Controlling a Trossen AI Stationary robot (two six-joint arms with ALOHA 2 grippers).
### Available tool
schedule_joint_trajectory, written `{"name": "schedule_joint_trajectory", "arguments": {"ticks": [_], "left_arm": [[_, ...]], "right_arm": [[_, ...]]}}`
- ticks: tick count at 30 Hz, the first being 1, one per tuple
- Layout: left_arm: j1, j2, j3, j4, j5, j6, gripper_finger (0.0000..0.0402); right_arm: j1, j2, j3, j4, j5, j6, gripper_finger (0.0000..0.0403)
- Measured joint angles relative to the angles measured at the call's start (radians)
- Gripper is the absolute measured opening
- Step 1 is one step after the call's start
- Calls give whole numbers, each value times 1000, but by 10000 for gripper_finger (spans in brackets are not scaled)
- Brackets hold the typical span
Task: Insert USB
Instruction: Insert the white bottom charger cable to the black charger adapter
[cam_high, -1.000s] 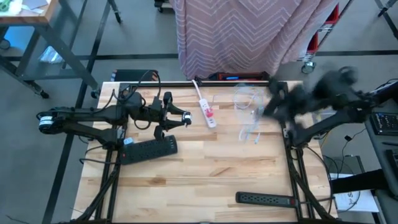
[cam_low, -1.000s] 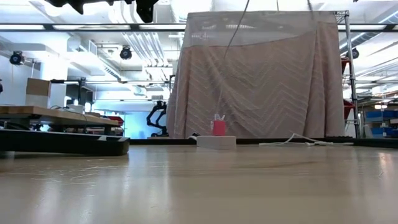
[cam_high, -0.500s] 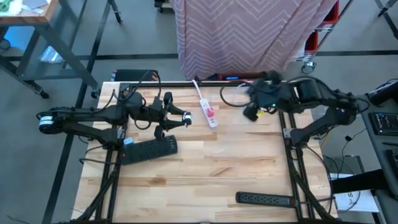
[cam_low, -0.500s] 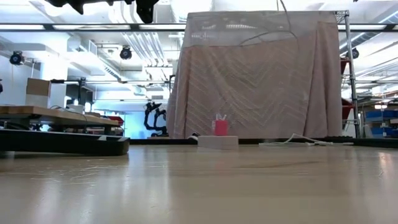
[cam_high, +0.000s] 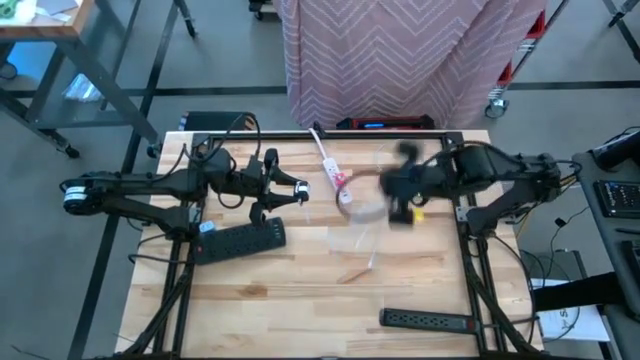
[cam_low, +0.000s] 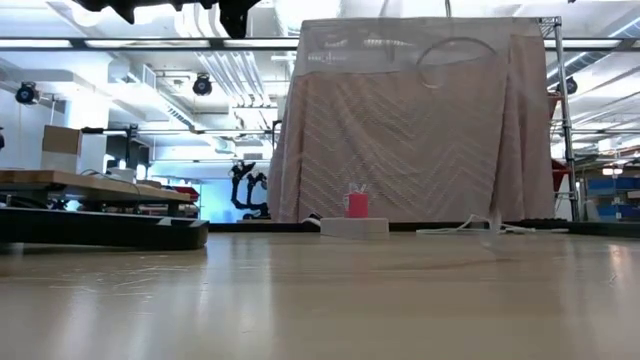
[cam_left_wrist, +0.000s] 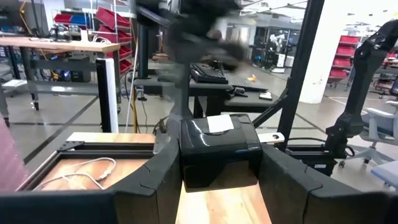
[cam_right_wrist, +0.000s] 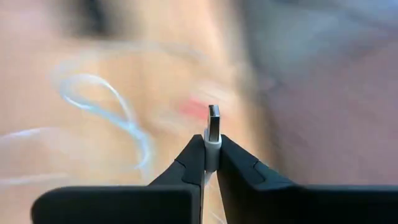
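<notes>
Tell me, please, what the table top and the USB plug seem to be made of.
Table top: apparently wood, pale, lightly glossy; plank seams and grain show. USB plug, held in the right gripper: the tip looks like dull metal and the collar like white plastic, though motion blur leaves this uncertain.

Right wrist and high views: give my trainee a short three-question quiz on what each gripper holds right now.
1. True or false: the right gripper is shut on the USB plug.
2. What does the left gripper hold? A) black block B) white power strip C) nothing
3. In the high view, which color is the plug seated in the white power strip?

Key: 1 true. 2 A, the black block. 3 pink.
</notes>
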Motion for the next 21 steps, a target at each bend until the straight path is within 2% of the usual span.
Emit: {"name": "schedule_joint_trajectory", "arguments": {"ticks": [1, 2, 3, 5, 7, 9, 10, 11, 13, 16, 18, 19, 21], "left_arm": [[-1, 2, 0, 1, 0, -2, 162], [-2, 4, 0, 5, 0, -3, 162], [-2, 4, 0, 2, 0, -3, 162], [-2, 7, 0, 4, 0, 0, 162], [-2, 9, 0, 5, 0, 0, 162], [-2, 9, 0, 8, 0, 0, 162], [-2, 9, 0, 7, 0, 0, 162], [-2, 9, 0, 7, 0, 0, 162], [-2, 9, 0, 7, 0, 0, 162], [-3, 9, 0, 7, 1, 0, 162], [-5, 18, 0, 4, 1, 0, 162], [-5, 23, 0, -4, 1, 2, 162], [-6, 40, 0, -4, 7, 9, 162]], "right_arm": [[-7, 0, 0, -54, 34, 67, 13], [-10, 0, -2, -76, 6, 94, 13], [-6, -2, -12, -65, -71, 75, 13], [20, -2, -42, 16, -302, -50, 13], [33, -1, -76, 124, -617, -220, 13], [32, -1, -87, 160, -934, -355, 13], [32, 2, -86, 170, -1030, -398, 13], [33, 1, -84, 173, -1062, -420, 13], [29, -1, -86, 170, -966, -403, 13], [7, -4, -86, 173, -630, -287, 13], [-6, -4, -86, 157, -450, -212, 13], [-12, -1, -87, 149, -394, -190, 13], [-20, 2, -100, 133, -352, -176, 13]]}}
